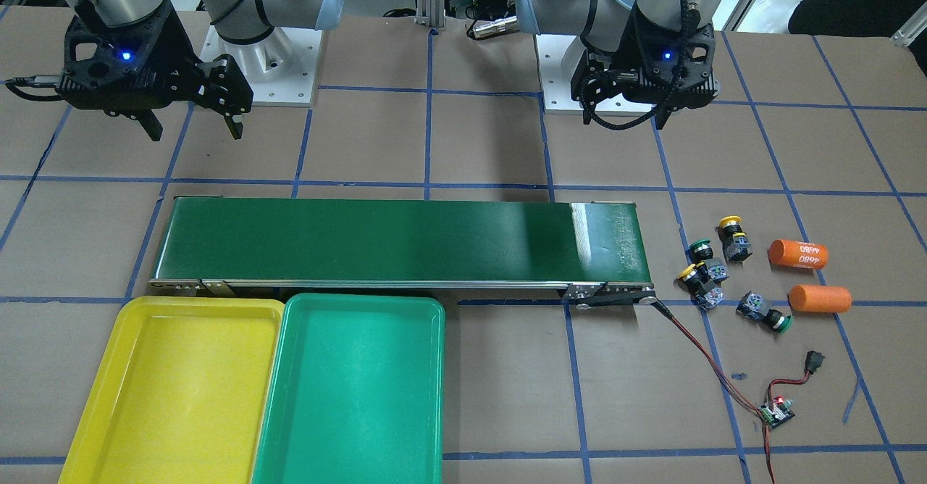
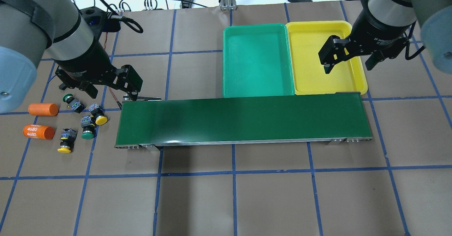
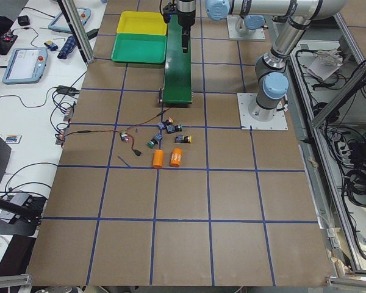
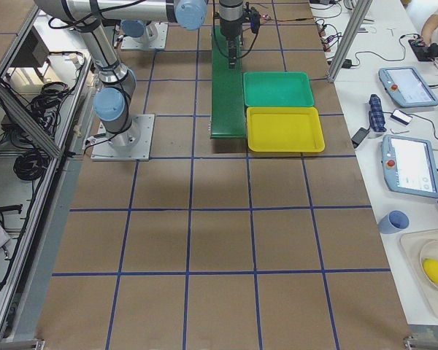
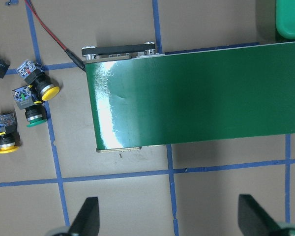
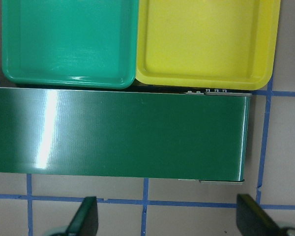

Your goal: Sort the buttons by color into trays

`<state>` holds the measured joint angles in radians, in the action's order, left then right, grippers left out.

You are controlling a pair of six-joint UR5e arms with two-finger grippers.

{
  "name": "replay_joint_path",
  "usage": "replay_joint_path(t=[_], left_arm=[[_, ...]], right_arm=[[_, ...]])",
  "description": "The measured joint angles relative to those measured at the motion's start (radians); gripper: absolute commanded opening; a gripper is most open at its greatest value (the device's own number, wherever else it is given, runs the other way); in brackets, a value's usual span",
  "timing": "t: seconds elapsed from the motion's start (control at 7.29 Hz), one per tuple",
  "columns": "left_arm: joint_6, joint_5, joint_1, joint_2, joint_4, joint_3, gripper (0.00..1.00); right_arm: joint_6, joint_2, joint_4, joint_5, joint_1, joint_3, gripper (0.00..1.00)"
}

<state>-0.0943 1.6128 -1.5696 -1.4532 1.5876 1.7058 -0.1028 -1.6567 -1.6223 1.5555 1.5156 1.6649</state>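
Four buttons lie on the table left of the belt: a green one [image 2: 72, 101], a yellow one [image 2: 98, 115], a green one [image 2: 87, 130] and a yellow one [image 2: 66, 142]. All four show in the left wrist view, among them a yellow one [image 5: 42, 88]. My left gripper [image 2: 111, 93] is open and empty, above the belt's left end and just beyond the buttons. My right gripper [image 2: 349, 66] is open and empty high above the belt's right part. The green tray [image 2: 257, 59] lies beside the yellow one. Both trays hold nothing.
A long dark green conveyor belt [image 2: 243, 121] runs across the middle, in front of the trays. Two orange cylinders [image 2: 43, 109] [image 2: 39, 131] marked 4680 lie left of the buttons. A small controller board [image 1: 776, 411] with red wires lies past the belt's end.
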Motion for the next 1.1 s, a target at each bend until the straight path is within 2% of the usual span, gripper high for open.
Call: replay_joint_path(t=[0.55,1.1], left_arm=[[0.007,-0.003,0.030,-0.034,-0.063,0.019,1.00],[0.015,0.000,0.024,-0.040,-0.067,0.025,1.00]], right_arm=[[0.000,0.001,-0.004,0.000,0.000,0.002,1.00],[-0.002,0.003,-0.007,0.000,0.000,0.005,1.00]])
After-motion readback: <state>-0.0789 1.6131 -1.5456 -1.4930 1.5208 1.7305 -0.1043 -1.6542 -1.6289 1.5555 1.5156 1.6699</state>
